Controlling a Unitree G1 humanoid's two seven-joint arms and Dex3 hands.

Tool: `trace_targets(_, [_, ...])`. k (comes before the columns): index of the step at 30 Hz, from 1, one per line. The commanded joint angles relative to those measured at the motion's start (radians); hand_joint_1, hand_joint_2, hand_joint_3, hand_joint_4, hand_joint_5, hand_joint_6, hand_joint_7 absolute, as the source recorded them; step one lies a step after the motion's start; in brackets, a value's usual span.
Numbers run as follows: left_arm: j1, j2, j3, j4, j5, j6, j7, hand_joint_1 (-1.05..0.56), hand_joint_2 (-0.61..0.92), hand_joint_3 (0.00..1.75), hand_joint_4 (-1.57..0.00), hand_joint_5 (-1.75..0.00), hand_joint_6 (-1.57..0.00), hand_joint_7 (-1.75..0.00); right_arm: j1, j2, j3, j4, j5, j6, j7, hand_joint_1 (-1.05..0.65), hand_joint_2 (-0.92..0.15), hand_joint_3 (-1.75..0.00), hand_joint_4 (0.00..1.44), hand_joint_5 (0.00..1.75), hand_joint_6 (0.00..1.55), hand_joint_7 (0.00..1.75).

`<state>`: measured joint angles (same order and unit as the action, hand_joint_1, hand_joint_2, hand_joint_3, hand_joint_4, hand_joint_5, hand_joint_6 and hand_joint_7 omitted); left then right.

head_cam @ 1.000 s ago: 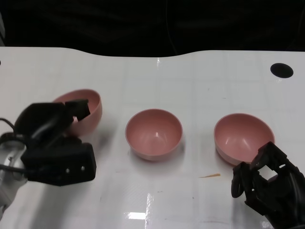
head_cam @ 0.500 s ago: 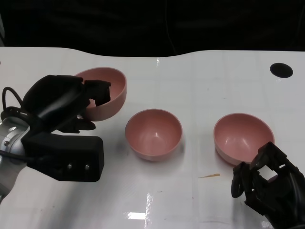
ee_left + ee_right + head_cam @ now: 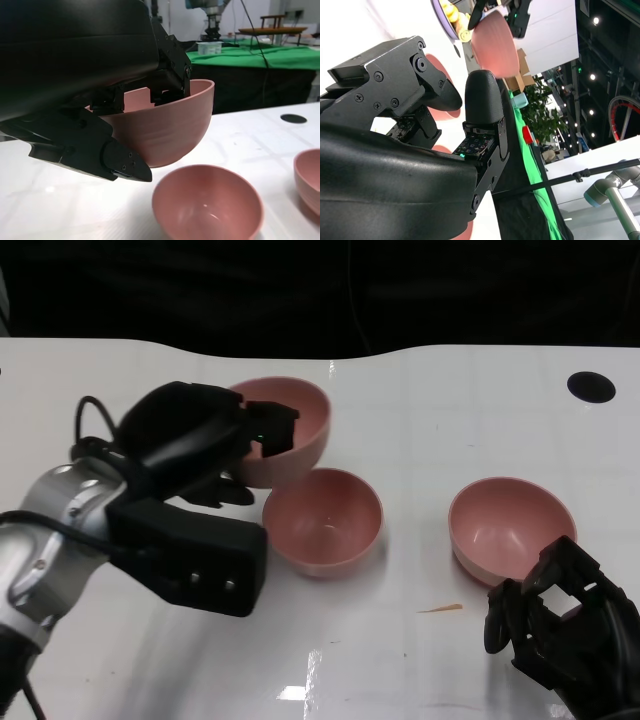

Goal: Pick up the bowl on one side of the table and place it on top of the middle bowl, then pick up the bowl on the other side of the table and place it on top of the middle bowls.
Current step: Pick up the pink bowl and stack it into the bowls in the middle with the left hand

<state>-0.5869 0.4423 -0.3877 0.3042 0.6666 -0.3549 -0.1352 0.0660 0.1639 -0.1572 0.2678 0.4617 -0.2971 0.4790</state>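
Head view: the left robot hand (image 3: pixel 205 445) is gripping a pink bowl (image 3: pixel 290 430) by its rim, tilted, above and behind the middle bowl (image 3: pixel 322 520); the right robot hand (image 3: pixel 560 625) is idling, fingers curled on nothing, beside the right bowl (image 3: pixel 510 525) on the worktop (image 3: pixel 430 410).

Left wrist view: the pink bowl is hanging off-centre over the middle bowl; released so, it could glance off the rim.

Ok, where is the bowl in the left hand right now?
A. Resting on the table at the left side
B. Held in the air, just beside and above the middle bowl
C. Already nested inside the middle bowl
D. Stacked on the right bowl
B: the left hand holds the carried bowl clear of the table, its base above the middle bowl rim, not nested.
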Motion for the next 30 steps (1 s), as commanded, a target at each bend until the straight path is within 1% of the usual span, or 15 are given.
trace_targets(1, [-0.038,-0.028,-0.025,0.057,0.018,-0.029,0.023,-0.03,0.91,0.08,-0.67,-1.75,-0.55,-1.65,-0.002,0.001,-0.006,0.005,0.005,-0.021,0.001,-0.04,-0.54,-1.21,0.97,1.75,0.71,1.66])
trace_targets(3, [-0.049,-0.046,-0.039,0.074,0.030,-0.028,0.024,-0.04,0.90,0.07,-0.67,-1.75,-0.56,-1.63,-0.005,0.003,-0.008,0.015,0.008,-0.033,0.009,-0.04,-0.54,-1.20,0.97,1.75,0.71,1.66])
trace_targets(4, [-0.055,-0.058,-0.047,0.085,0.033,-0.025,0.019,-0.06,0.91,0.07,-0.74,-1.55,-0.71,-1.23,-0.006,0.003,-0.008,0.019,0.011,-0.034,0.013,-0.05,-0.53,-1.19,0.97,1.75,0.71,1.65])
trace_targets(6, [-0.065,-0.077,-0.058,0.109,0.031,-0.029,0.015,-0.07,0.92,0.07,-1.03,-0.87,-1.03,-0.46,-0.008,0.004,-0.009,0.023,0.016,-0.033,0.018,-0.06,-0.54,-1.15,0.97,1.75,0.72,1.62])
trace_targets(7, [-0.067,-0.082,-0.059,0.117,0.031,-0.033,0.015,-0.07,0.92,0.07,-1.08,-0.76,-1.11,-0.30,-0.008,0.003,-0.009,0.024,0.017,-0.033,0.020,-0.07,-0.55,-1.14,0.96,1.75,0.73,1.62])
trace_targets(9, [-0.075,-0.098,-0.069,0.135,0.034,-0.017,0.000,-0.07,0.92,0.07,-1.12,-0.69,-1.18,-0.17,-0.008,0.006,-0.009,0.025,0.015,-0.036,0.016,-0.07,-0.55,-1.13,0.96,1.75,0.73,1.61])
trace_targets(11, [-0.085,-0.126,-0.083,0.158,0.037,0.015,-0.022,-0.08,0.92,0.05,-1.06,-0.76,-1.19,-0.09,-0.005,0.008,-0.007,0.018,0.010,-0.032,0.005,-0.04,-0.54,-1.19,0.96,1.75,0.73,1.62])
trace_targets(13, [-0.088,-0.140,-0.090,0.177,0.037,0.023,-0.016,-0.06,0.92,0.04,-0.86,-1.28,-1.22,-0.19,-0.003,0.006,-0.005,0.013,0.011,-0.027,0.005,-0.02,-0.51,-1.23,0.96,1.75,0.73,1.62])
trace_targets(14, [-0.089,-0.143,-0.091,0.183,0.038,0.023,-0.011,-0.05,0.92,0.05,-0.83,-1.37,-1.16,-0.36,-0.003,0.006,-0.005,0.012,0.012,-0.025,0.006,-0.02,-0.51,-1.24,0.96,1.75,0.73,1.62])
trace_targets(16, [-0.091,-0.147,-0.094,0.197,0.042,0.021,-0.002,-0.07,0.92,0.07,-0.77,-1.55,-0.92,-0.85,-0.003,0.004,-0.006,0.014,0.012,-0.028,0.009,-0.02,-0.50,-1.25,0.96,1.75,0.72,1.62])
trace_targets(18, [-0.094,-0.148,-0.100,0.216,0.055,0.007,0.017,-0.07,0.92,0.06,-0.72,-1.69,-0.81,-1.10,-0.002,0.005,-0.007,0.014,0.002,-0.036,0.000,-0.01,-0.50,-1.25,0.96,1.75,0.73,1.63])
trace_targets(20, [-0.094,-0.149,-0.100,0.228,0.058,-0.002,0.024,-0.06,0.92,0.04,-0.71,-1.73,-0.76,-1.20,-0.001,0.003,-0.007,0.013,0.001,-0.034,0.000,-0.01,-0.51,-1.25,0.96,1.75,0.72,1.64])
trace_targets(22, [-0.093,-0.150,-0.100,0.238,0.062,-0.009,0.035,-0.06,0.92,0.04,-0.70,-1.71,-0.78,-1.11,0.002,0.002,-0.007,0.005,0.006,-0.022,-0.001,-0.01,-0.51,-1.25,0.96,1.75,0.72,1.65])
trace_targets(25, [-0.097,-0.155,-0.109,0.261,0.078,-0.018,0.058,-0.04,0.92,0.06,-0.67,-1.74,-0.61,-1.44,0.004,0.001,-0.006,0.001,0.014,-0.016,0.007,0.00,-0.53,-1.24,0.97,1.75,0.71,1.67])
trace_targets(30, [-0.108,-0.162,-0.121,0.296,0.087,-0.028,0.074,-0.04,0.92,0.07,-0.65,-1.75,-0.56,-1.54,0.009,0.002,-0.003,-0.008,0.011,-0.010,0.001,-0.02,-0.54,-1.18,0.97,1.75,0.70,1.67])
